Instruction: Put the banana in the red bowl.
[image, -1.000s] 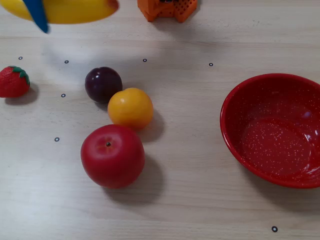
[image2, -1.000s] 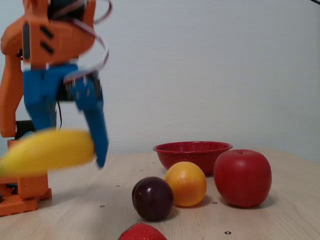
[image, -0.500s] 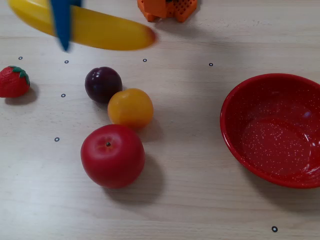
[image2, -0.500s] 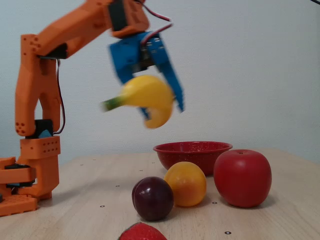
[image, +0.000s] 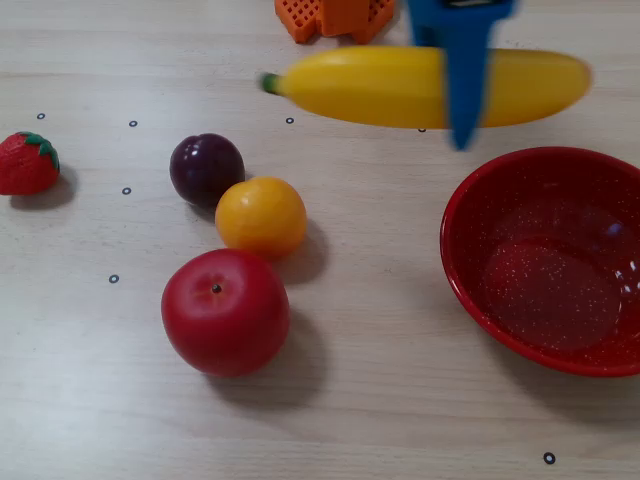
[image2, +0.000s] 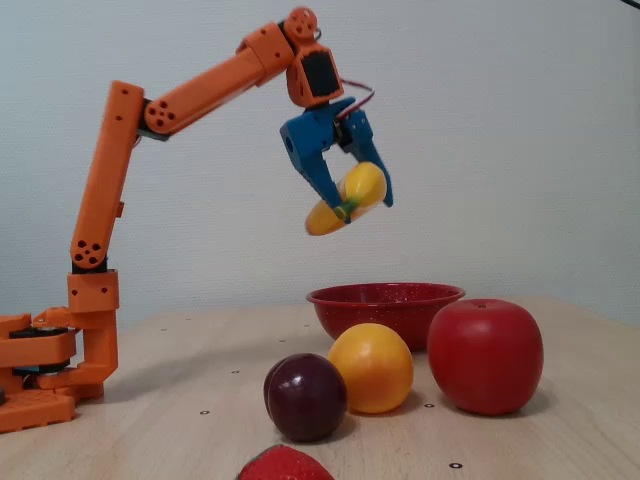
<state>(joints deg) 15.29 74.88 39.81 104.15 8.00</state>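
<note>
The yellow banana (image: 360, 88) hangs level in the air, with my blue gripper (image: 462, 110) shut across its right half. Its green stem tip points left in a fixed view. From the side it (image2: 352, 196) floats well above the left part of the red bowl (image2: 385, 310), held by the gripper (image2: 358, 205) at the end of the stretched orange arm. The red bowl (image: 462, 262) stands at the right of the table with nothing in it, and the banana sits just past its far rim in that view.
A red apple (image: 225, 312), an orange (image: 261, 216) and a dark plum (image: 206, 168) cluster left of the bowl. A strawberry (image: 27, 163) lies at the far left. The arm's orange base (image: 335, 18) stands at the table's far edge.
The arm has swung the banana from the left side of the table across to the right and stretched out, so the banana now hangs by the bowl. The fruit on the table has not moved.
</note>
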